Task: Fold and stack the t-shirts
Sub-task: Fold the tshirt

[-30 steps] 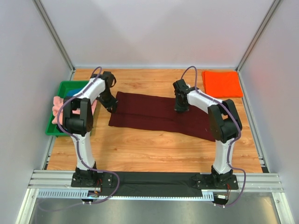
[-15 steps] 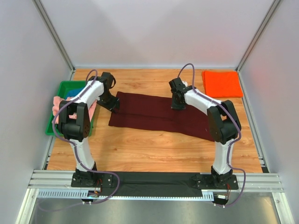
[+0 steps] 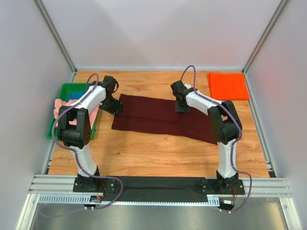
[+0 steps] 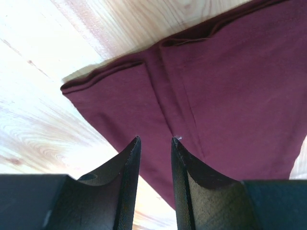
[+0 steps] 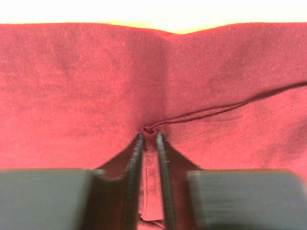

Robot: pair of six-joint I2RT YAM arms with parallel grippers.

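The dark maroon t-shirt (image 3: 158, 117) lies flat, folded into a long strip across the middle of the table. My left gripper (image 3: 116, 108) hovers over its left end. In the left wrist view this gripper (image 4: 156, 140) is open above the maroon cloth (image 4: 230, 86), with nothing between its fingers. My right gripper (image 3: 181, 106) is down on the middle of the strip. Its jaws (image 5: 150, 135) stand a narrow gap apart, pressed on the cloth (image 5: 72, 86), with a small pucker at the tips. The orange t-shirt (image 3: 228, 86) lies folded at the far right.
A green tray (image 3: 55, 134) stands at the left edge, holding a salmon-pink shirt (image 3: 58, 108) and a blue one (image 3: 72, 95). White walls close in the table on three sides. Bare wood shows in front of the maroon strip.
My right gripper has slid a little left across the middle of the shirt, and its jaws have parted from shut. The left gripper has barely moved.
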